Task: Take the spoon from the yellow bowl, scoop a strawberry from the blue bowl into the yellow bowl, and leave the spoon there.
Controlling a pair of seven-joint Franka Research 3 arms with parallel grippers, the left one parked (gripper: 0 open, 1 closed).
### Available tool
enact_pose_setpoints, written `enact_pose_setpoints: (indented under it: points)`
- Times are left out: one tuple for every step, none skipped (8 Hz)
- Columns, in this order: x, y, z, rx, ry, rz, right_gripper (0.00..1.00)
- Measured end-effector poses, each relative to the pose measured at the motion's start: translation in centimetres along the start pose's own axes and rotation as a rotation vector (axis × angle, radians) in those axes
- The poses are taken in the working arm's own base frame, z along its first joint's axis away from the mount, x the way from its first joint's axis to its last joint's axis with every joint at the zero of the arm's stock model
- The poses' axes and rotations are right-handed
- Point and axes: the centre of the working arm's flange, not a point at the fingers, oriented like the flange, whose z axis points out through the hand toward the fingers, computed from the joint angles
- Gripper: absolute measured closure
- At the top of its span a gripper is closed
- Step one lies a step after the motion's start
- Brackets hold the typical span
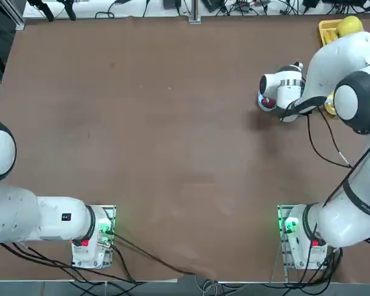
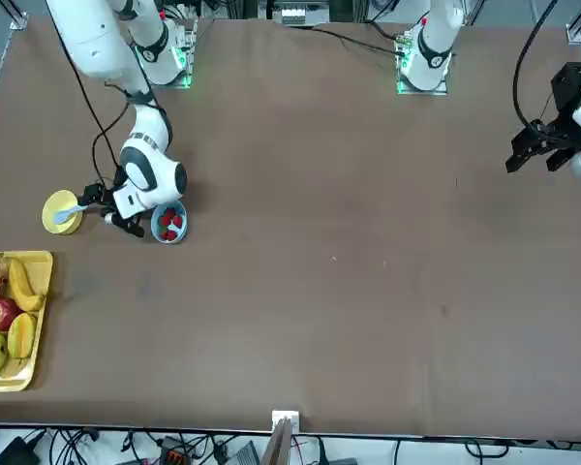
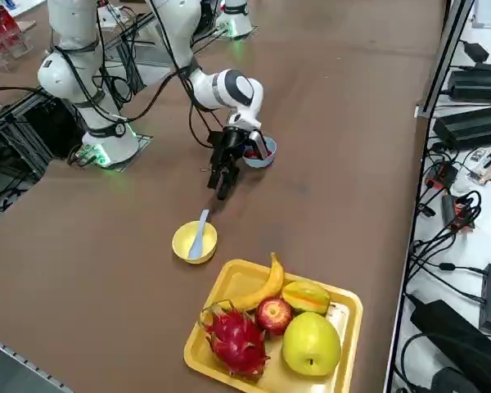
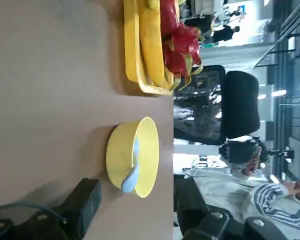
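The yellow bowl point(image 3: 185, 244) stands near the table's right edge, with the pale blue spoon point(image 3: 200, 232) lying in it, its handle leaning over the rim. The blue bowl point(image 3: 262, 155) holds red strawberries point(image 2: 170, 224) and sits a short way off. My right gripper point(image 3: 221, 185) hangs low between the two bowls, pointing at the yellow bowl point(image 4: 121, 153) and still short of it. Its jaws stand open with nothing between them. In the wrist view the spoon point(image 4: 132, 172) shows across the bowl's mouth. From overhead the arm hides the gripper and most of both bowls.
A rectangular yellow tray point(image 3: 346, 303) with a banana, a dragon fruit, an apple and other fruit sits just beyond the yellow bowl, also seen as the tray point(image 2: 45, 266) in the front view. Cables and boxes lie off the table's right edge. People show in the room beyond.
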Motion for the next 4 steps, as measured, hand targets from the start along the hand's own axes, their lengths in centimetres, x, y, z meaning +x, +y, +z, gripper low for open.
enact_pose_setpoints:
  points:
    - [-0.5,-0.8,0.8,-0.025,0.015,-0.004,0.14]
    - [-0.8,-1.4,1.5,-0.041,0.028,-0.008,0.15]
    - [-1.0,-1.7,2.0,-0.051,0.036,-0.012,0.17]
    - [-1.1,-1.7,2.5,-0.059,0.045,-0.02,0.17]
